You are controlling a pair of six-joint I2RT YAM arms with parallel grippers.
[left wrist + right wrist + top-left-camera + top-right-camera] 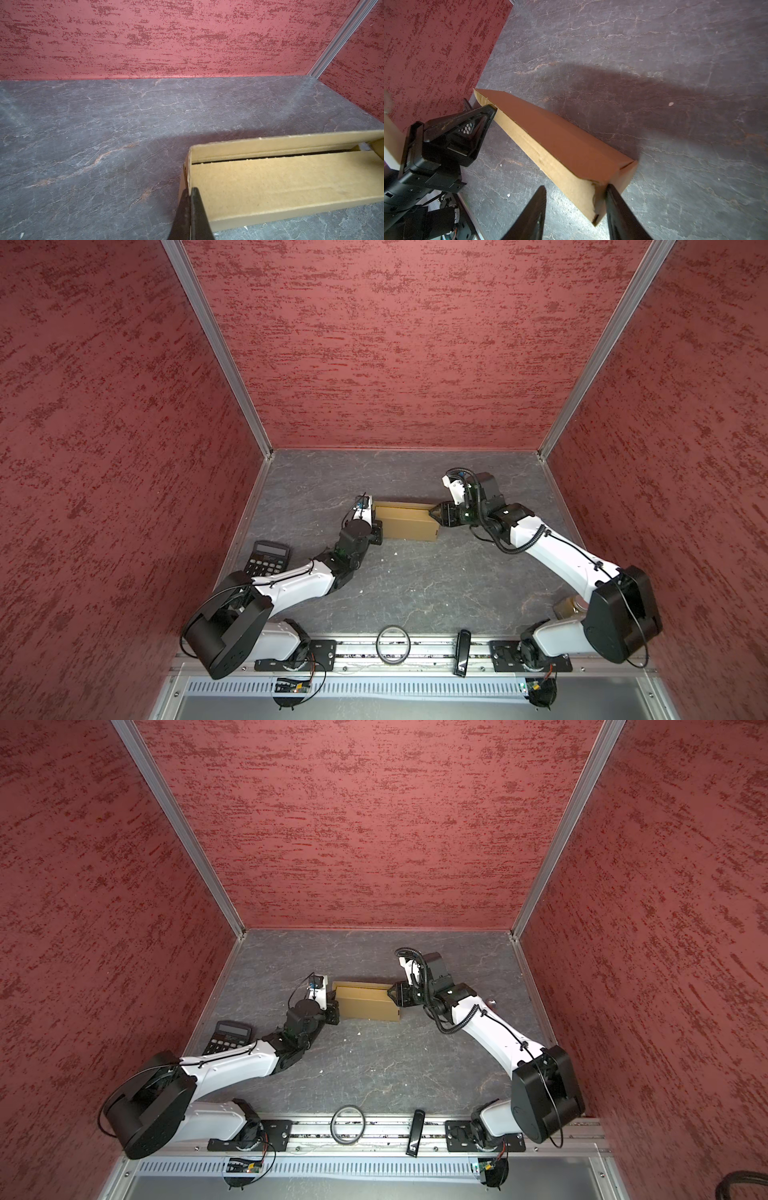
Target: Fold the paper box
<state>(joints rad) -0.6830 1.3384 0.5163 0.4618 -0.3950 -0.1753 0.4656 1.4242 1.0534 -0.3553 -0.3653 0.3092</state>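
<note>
The paper box [409,522] is lying in the middle of the bench [104,124], stretched lengthwise between the two arms, and in both top views it is looking like a long, shallow shape rather than a flat sheet. The left pincer [190,193] is clenching the thin end wall on its side, its tips pressed together on the cardboard edge. The right pincer [575,187] is standing released at the opposite end: one finger is touching the outer face of that end wall, while the other is hanging apart from it over the bench. The cardboard is probably handling as light and fairly stiff across its panels, yet giving way easily at the creases, so a pinch on a wall edge close to a corner is likely serving better than pressure in the middle of a panel. The end by the right pincer is showing a ragged, torn-looking edge, suggesting it crushes under a hard squeeze. On this smooth surface the box is likely sliding when pushed from one side only, so bracing both ends is looking wise.
</note>
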